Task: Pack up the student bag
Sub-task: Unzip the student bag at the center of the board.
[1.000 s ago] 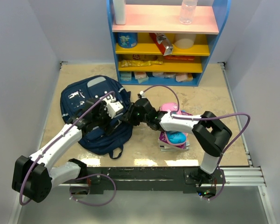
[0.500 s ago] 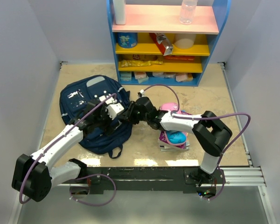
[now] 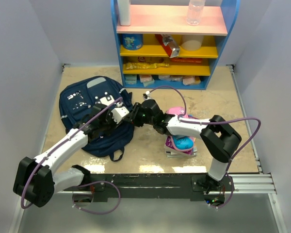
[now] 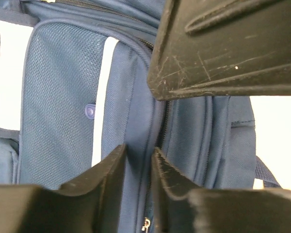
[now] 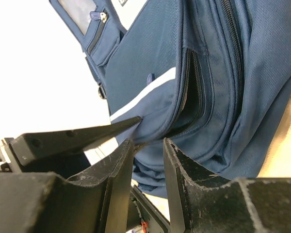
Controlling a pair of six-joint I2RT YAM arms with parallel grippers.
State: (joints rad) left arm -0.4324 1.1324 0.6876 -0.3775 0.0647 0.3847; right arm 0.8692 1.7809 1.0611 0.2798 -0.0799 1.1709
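Observation:
The student bag (image 3: 85, 114), navy with white print, lies flat on the left of the table. Both grippers meet at its right edge. In the left wrist view my left gripper (image 4: 138, 155) is shut on a fold of the bag's fabric (image 4: 63, 121) beside a zipper. One finger of the right gripper (image 4: 223, 48) crosses just above it. In the right wrist view my right gripper (image 5: 148, 145) pinches a bunched fold of the bag (image 5: 218, 73) below a gaping zipper slit (image 5: 194, 97), with a left finger (image 5: 77, 136) touching alongside.
A stack of books with pink and blue items (image 3: 180, 141) sits under the right arm, right of the bag. A blue shelf unit (image 3: 169, 43) with boxes and bottles stands at the back. Side walls close in the table.
My left gripper stays shut on the bag's fabric. The bag has shifted a little up and to the left. The right gripper keeps its pinch.

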